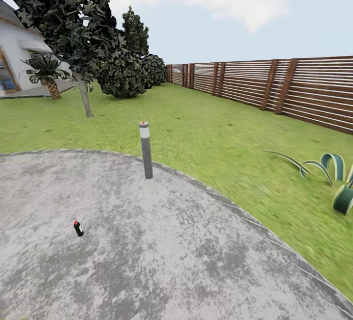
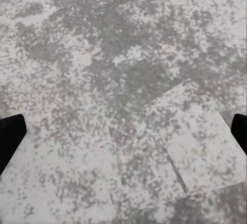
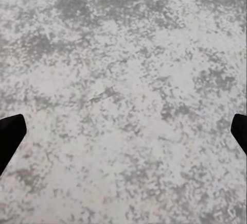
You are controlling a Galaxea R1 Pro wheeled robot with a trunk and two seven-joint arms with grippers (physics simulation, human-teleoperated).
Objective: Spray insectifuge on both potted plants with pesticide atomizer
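Note:
The pesticide atomizer point(image 1: 78, 228), a small dark bottle with a red top, stands slightly tilted on the grey stone patio point(image 1: 162, 251) of the garden, at the head view's lower left. Curved green leaves of one potted plant point(image 1: 334, 172) reach in from the right edge, on the lawn point(image 1: 211, 128); its pot is out of frame. In the left wrist view my left gripper point(image 2: 123, 131) is open, its dark fingertips point(image 2: 10, 137) far apart over bare stone. My right gripper point(image 3: 123, 131) is likewise open over the patio, nothing between its fingertips point(image 3: 10, 136).
A grey bollard light point(image 1: 146, 150) stands at the patio's far edge. Beyond it are a thin tree trunk point(image 1: 85, 95), dark bushes point(image 1: 125, 72), a small palm point(image 1: 48, 72) by a white house point(image 1: 14, 60), and a brown slatted fence point(image 1: 274, 87) along the right.

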